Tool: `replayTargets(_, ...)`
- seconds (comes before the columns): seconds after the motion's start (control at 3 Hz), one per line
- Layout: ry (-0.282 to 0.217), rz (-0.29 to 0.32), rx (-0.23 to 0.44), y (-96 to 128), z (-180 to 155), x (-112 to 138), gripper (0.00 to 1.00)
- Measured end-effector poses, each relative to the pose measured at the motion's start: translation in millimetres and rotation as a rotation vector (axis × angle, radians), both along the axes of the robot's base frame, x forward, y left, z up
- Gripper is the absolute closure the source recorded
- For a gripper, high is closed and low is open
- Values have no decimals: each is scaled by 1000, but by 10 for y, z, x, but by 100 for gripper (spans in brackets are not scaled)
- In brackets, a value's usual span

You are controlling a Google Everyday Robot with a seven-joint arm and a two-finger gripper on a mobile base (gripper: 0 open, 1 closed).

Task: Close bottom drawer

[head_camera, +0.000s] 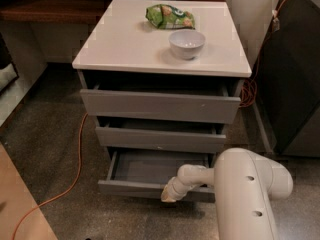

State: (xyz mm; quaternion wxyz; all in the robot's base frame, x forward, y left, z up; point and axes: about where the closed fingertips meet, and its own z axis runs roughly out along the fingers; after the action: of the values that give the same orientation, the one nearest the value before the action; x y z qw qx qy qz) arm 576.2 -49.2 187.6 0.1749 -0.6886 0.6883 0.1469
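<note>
The bottom drawer (pixel 131 187), lowest of three grey handleless drawers, stands pulled out, and its empty grey tray interior shows. The middle drawer (pixel 160 139) and the taller top drawer (pixel 160 105) above it are each slightly open. My white arm reaches in from the lower right, and my gripper (pixel 169 195) sits at the bottom drawer's front panel, right of its middle, touching or very close to its top edge.
A white bowl (pixel 187 43) and a green snack bag (pixel 169 16) lie on the cabinet's white top (pixel 115 39). An orange cable (pixel 76 169) runs over the floor on the left. A dark cabinet (pixel 295 84) stands to the right. A wooden surface (pixel 20 209) is at the lower left.
</note>
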Motion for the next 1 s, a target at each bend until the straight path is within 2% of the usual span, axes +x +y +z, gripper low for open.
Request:
replayTargets(0.33,0,0,0,0,0,0,100)
replayTargets(1.0,-88,-46,-20,-75,-36,311,100)
